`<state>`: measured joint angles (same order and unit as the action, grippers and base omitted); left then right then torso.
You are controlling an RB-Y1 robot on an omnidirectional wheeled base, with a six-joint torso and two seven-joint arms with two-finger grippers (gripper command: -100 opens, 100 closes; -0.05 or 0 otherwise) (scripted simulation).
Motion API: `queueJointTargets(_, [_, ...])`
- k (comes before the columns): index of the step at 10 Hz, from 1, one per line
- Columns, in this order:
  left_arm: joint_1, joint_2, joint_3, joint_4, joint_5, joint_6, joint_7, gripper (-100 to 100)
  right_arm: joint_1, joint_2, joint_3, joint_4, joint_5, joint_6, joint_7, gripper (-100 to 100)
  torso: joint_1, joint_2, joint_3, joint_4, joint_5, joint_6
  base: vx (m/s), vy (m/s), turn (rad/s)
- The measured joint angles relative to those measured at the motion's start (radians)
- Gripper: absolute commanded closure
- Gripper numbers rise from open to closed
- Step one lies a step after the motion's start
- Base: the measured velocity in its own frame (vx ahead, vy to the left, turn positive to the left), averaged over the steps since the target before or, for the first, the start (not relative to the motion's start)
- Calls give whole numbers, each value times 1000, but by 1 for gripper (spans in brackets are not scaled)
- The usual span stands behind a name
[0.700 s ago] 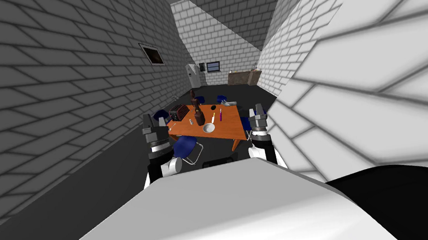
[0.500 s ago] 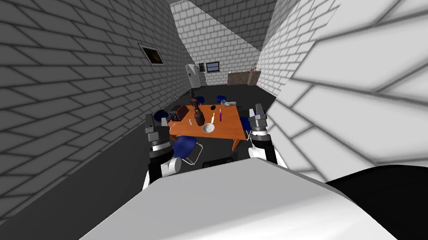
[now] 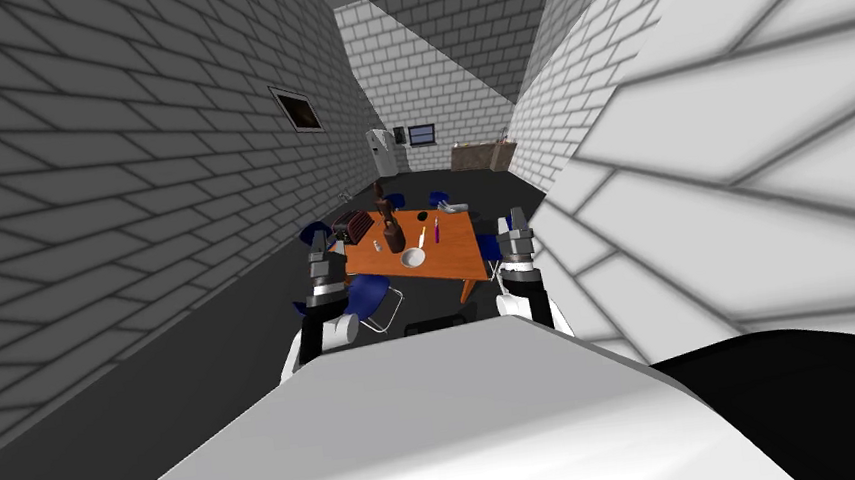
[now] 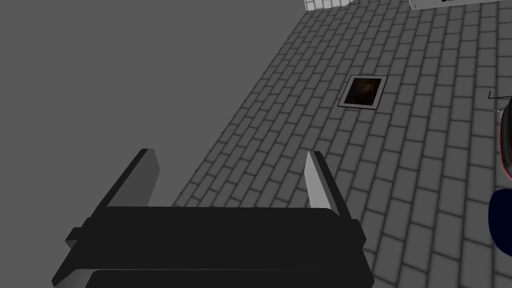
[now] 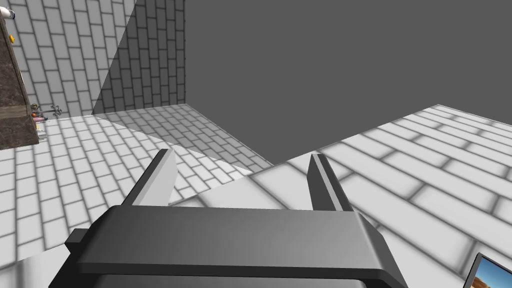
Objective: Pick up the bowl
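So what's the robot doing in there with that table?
It wants the small white bowl, which sits near the closer edge of the orange table, beside a dark brown bottle. Nothing is held. The left gripper and right gripper are both open and raised in front of the robot, short of the table. The bowl is not yet picked up.

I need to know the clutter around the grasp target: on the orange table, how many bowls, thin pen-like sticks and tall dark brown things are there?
White bowl: 1
Thin sticks: 2, yellow stick, purple stick
Tall dark brown things: 2, near bottle, far brown item
Total: 5
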<state>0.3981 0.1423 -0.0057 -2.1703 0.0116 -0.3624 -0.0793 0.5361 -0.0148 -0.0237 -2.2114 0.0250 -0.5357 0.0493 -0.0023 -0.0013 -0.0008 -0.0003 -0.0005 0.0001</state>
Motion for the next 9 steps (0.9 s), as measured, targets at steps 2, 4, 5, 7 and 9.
queueJointTargets(2, [-20,16,8,33,7,43,11,-100,0,0,0,0,0,0,0,0,1,0,0,0,0,0,7,-17,-31])
queueJointTargets(4, [-27,28,13,50,14,84,21,-100,0,0,0,0,0,0,0,0,1,1,0,0,0,0,8,-30,-57])
queueJointTargets(5, [-51,34,19,80,19,112,29,-100,0,0,0,0,0,0,0,0,0,0,0,0,0,0,10,-27,-32])
queueJointTargets(7, [-59,44,27,100,28,165,43,-100,0,0,0,0,0,0,0,0,1,0,0,0,0,0,9,-25,-35])
queueJointTargets(9, [-78,60,42,125,41,217,61,-100,0,0,0,0,0,0,0,0,1,1,0,0,0,0,11,-33,-63])
